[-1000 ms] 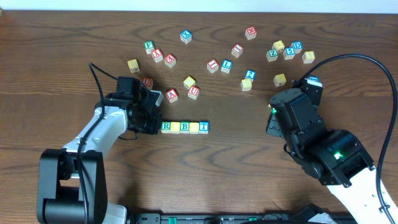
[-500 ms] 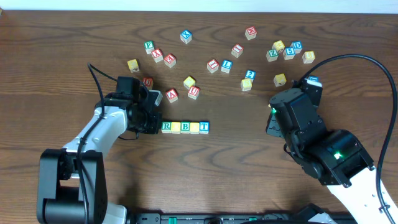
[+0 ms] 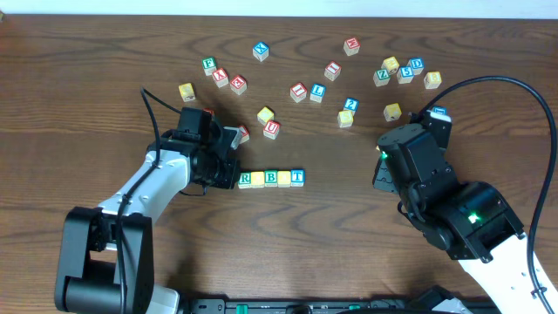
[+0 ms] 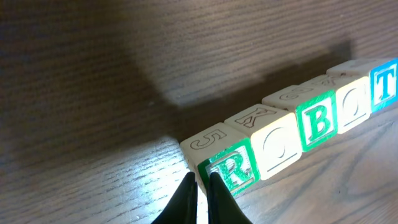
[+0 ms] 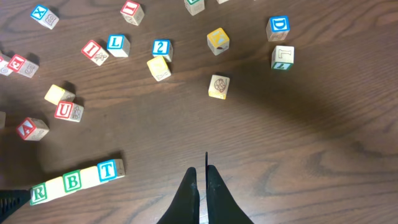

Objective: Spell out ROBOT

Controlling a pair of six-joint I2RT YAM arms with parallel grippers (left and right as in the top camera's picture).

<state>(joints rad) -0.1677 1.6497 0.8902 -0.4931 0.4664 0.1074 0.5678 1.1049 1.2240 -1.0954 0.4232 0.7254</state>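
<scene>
**Gripper state.** The left gripper (image 4: 200,186) has its jaws closed to a narrow point and holds nothing. Its tips sit at the 9 o'clock end of the row, touching or just beside the green-bordered wooden R cube (image 4: 230,168). The right gripper (image 5: 202,180) is likewise closed and empty. It hangs over bare table at 3 o'clock of the row, well apart from it.

**Position of the word.** Five cubes lie in one line near the table centre, their faces touching. From 9 to 3 o'clock they are:
- the R cube
- the first yellow-faced wooden O cube (image 4: 280,149)
- the green-bordered wooden B cube (image 4: 318,123)
- the second yellow-faced wooden O cube (image 4: 354,102)
- the blue-bordered wooden T cube (image 4: 384,84)

The spelling appears complete.

**Hazards.**
1. The closed tips meet the R cube near a lower corner, not at mid-face. Any further push is likely to twist that cube and buckle the line.
2. If the tips drag on the R cube while lifting, the cube may tip or separate from the first O cube.
3. The red-lettered wooden A cube (image 3: 241,133) lies at 12 o'clock of the left wrist, partly hidden by it. A sideways swing on withdrawal could knock it into the row.
4. The red-lettered wooden U cube (image 3: 272,129) lies near the row at 12 o'clock and carries the same risk.

**Containers.** No tray, box or bowl is in view. Every cube lies directly on the dark wooden table (image 3: 331,249).
</scene>
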